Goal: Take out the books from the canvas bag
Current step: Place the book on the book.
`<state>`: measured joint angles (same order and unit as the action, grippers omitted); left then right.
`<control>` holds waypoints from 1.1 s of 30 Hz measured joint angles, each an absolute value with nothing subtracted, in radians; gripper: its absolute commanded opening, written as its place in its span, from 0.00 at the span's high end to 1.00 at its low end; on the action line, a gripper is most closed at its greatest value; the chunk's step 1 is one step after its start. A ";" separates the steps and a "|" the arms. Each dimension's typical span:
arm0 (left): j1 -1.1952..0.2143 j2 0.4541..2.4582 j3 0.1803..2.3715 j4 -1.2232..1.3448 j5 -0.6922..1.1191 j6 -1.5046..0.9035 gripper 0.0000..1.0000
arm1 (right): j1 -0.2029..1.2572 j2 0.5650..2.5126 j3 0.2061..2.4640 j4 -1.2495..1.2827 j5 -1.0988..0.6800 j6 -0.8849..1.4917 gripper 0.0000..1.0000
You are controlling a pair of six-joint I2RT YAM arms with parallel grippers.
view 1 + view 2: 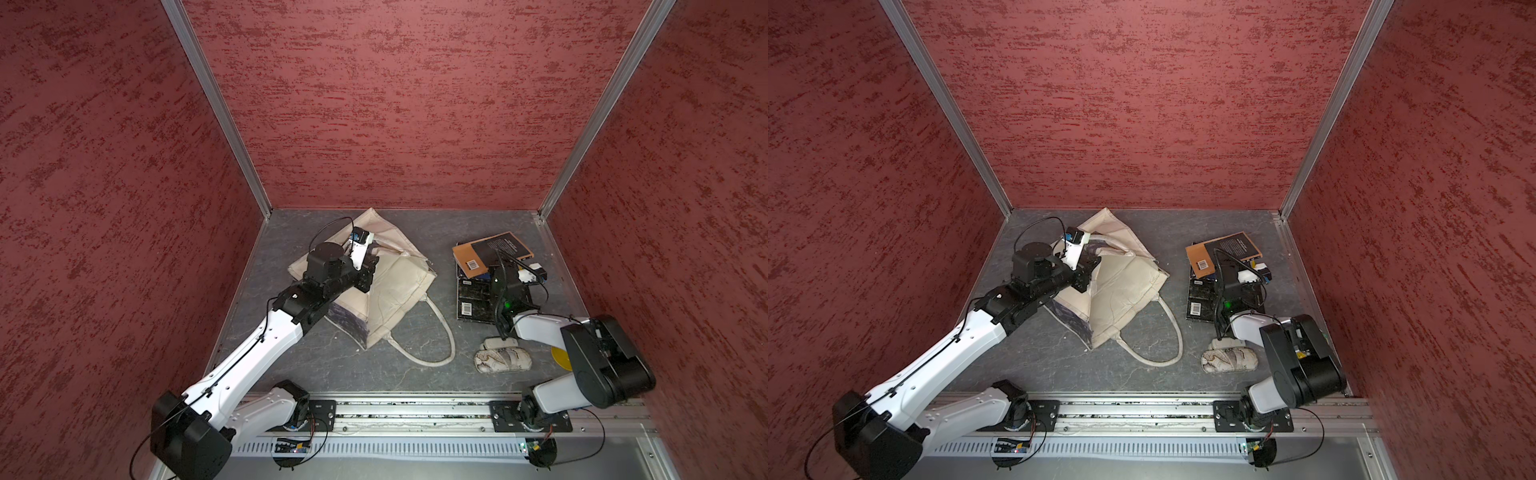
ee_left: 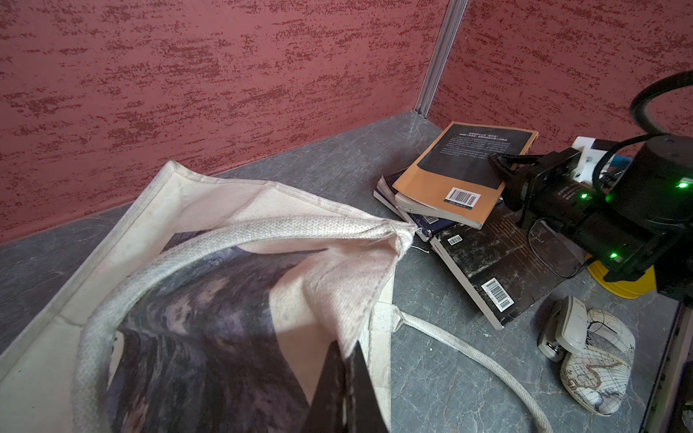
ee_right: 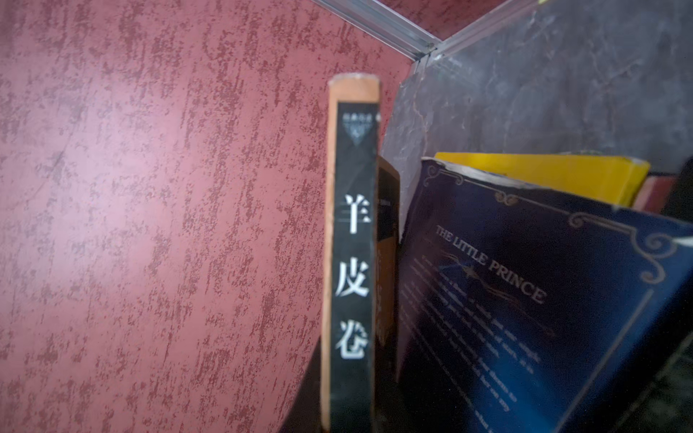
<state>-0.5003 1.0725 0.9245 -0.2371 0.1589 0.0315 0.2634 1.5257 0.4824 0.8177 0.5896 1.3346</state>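
The grey table (image 1: 332, 365) is carrying everything. The canvas bag (image 1: 399, 291) is held up in a peak on the left arm's side, and the books (image 1: 478, 286) are sitting in a loose pile well apart from it on the right arm's side, so that spot seems to be serving as the drop-off place, clear of the cloth. In the pile, the black book (image 1: 473, 303) is lying lowest and nearest, the brown-and-black book (image 1: 463, 253) is resting skewed on top, and a dark blue book (image 3: 525, 300) and a yellow book (image 3: 543, 176) are peeking out beside it in the right wrist view. A white patterned pouch (image 1: 503, 359) is lying near the pile and is not part of the job. The bag's mouth is facing toward the pile, with one long handle (image 1: 440, 345) trailing in a loop across the table. The left gripper (image 2: 339, 390) is clenching a fold of the bag's cloth at the mouth, probably lifting it so the opening is gaping and the other arm can reach in without dragging the whole bag along. No book is showing in the part of the opening that can be seen, though the deeper part is hidden. The right gripper (image 2: 500, 163) is hovering low at the brown-and-black book's edge, as if setting it down. Its fingers are looking close together, but whether they are grasping the cover cannot be told.
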 measured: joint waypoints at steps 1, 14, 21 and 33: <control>-0.500 1.073 0.925 -0.237 0.159 0.031 1.00 | 0.260 1.546 0.477 0.824 0.590 1.352 1.00; -0.500 1.073 0.925 -0.239 0.167 0.031 1.00 | 0.253 1.585 0.468 0.799 0.605 1.485 0.61; -0.500 1.073 0.925 -0.240 0.177 0.031 1.00 | 0.251 1.576 0.468 0.811 0.563 1.493 0.04; -0.500 1.073 0.924 -0.241 0.178 0.031 1.00 | 0.251 1.256 0.468 0.427 0.493 1.546 0.01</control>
<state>-0.5003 1.0725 0.9241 -0.2413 0.1783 0.0315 0.2512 1.2564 0.4683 0.4271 0.4931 1.5463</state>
